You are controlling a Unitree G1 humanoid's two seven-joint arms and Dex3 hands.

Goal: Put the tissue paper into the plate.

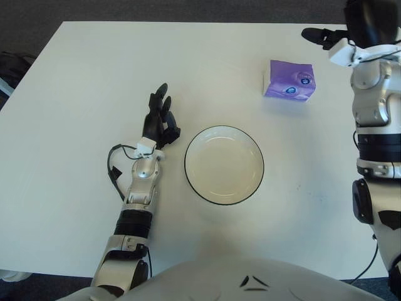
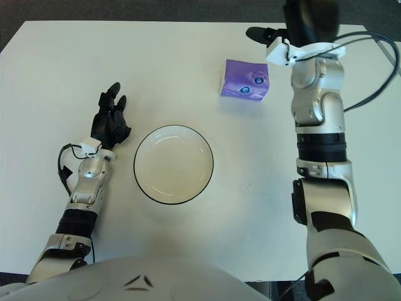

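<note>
The plate (image 1: 223,165) sits near the middle of the worktop (image 1: 75,75), toward the robot. The tissue pack (image 1: 289,81) lies behind it and to the right, well apart. The left hand (image 1: 159,120) shows just left of the plate; the right hand (image 2: 294,25) is behind and right of the pack.

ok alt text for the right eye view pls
A purple tissue pack sits on a white table, beyond and to the right of an empty white plate. The right robot hand is raised just right of the pack; the left robot hand shows left of the plate.
</note>
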